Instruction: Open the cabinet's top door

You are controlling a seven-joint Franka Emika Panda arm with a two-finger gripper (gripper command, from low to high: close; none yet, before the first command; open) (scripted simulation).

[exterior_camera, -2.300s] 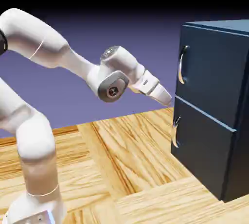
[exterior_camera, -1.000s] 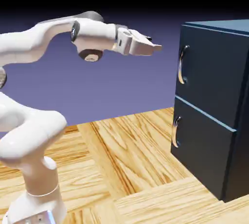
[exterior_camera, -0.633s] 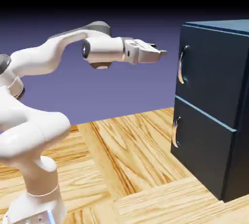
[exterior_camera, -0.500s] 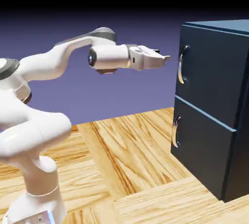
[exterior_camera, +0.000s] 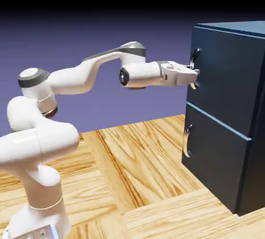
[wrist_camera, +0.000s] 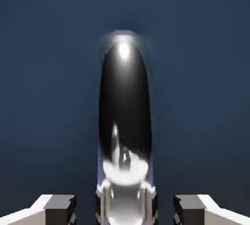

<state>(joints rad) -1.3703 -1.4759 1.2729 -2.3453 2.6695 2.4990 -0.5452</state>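
Tool: my gripper [exterior_camera: 192, 77] is level, pointed at the cabinet [exterior_camera: 256, 129], its tips at the front face.
Jaws: spread. In the hand view my fingertips [wrist_camera: 59, 204] sit at either side of the bottom edge, and a strip of navy shows between each one and the bar. I am bracketing it, not pinching it yet.
Task's thing: the top door [exterior_camera: 227, 77] is straight ahead of my gripper and fills the hand view. Its handle [wrist_camera: 124, 102] runs away from me right down the middle, between my fingers.
Door state: flush with the cabinet, with no gap showing along its edge, so still shut.
Just changed: a second ago my gripper hung in the air, well short of the cabinet and higher up. Since then I have swung in and dropped. In the exterior view my fingers now cover the middle of the bar, with its upper end poking out above me and its lower end below.
Meaning: I judge the approach done and the line-up good. What is left is to close on the bar, then pull back.
Other panel: the lower panel [exterior_camera: 217, 160] and its own handle [exterior_camera: 186, 140] sit well below my gripper, untouched.
Risk: a pull before the grip is firm would likely slip off the rounded metal.
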